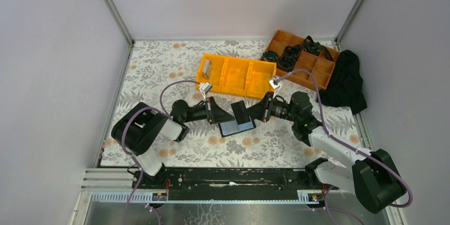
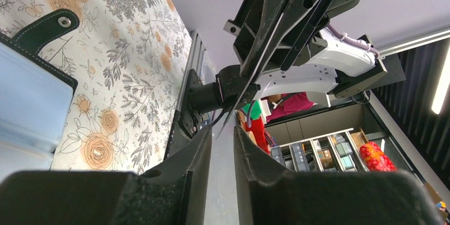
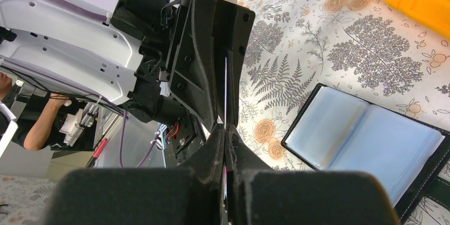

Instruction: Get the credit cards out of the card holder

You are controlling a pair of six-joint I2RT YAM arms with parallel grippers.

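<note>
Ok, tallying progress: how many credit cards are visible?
2: one credit card in the yellow bin's left compartment, a second card held edge-on by the right end effector. More may hide in the card holder's sleeves.

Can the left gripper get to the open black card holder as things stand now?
Probably yes. The open black card holder with clear sleeves lies just below the left gripper, uncovered. Only the right gripper, shut on a thin card, is close by.
</note>
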